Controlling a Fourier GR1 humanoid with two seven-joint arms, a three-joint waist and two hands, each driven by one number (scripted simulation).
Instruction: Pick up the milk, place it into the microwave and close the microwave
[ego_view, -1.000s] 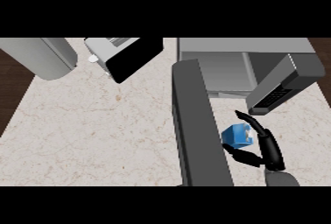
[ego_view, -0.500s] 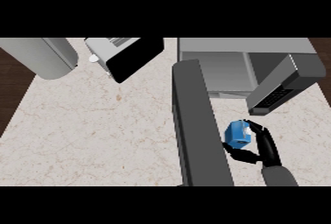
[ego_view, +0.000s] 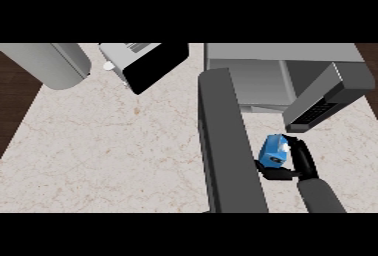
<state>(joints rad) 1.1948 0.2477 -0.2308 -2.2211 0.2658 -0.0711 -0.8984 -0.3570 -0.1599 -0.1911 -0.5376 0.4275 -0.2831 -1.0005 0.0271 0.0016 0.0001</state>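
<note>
One hand does the work on a pale marbled counter (ego_view: 111, 160), where a grey microwave (ego_view: 251, 75) stands at the far right with its cavity exposed and its keypad panel toward the right edge. Across the middle runs a long dark grey slab (ego_view: 225, 145), reaching from the microwave's front down to the near edge; it is the microwave's open door. At far left sit a rounded grey appliance (ego_view: 52, 65) and, beside it, a smaller white unit with a black panel (ego_view: 151, 67). Just right of the slab and below the keypad panel, the robot's right hand (ego_view: 299, 162) has its black fingers and thumb curled round the blue milk carton (ego_view: 273, 150), which leans in the grasp. The left hand is nowhere in view. By the look of it, the pick-up is made and the carry is the step in hand; the next move calls for taking the carton up and left, past the keypad panel's lower corner, into the cavity.
</note>
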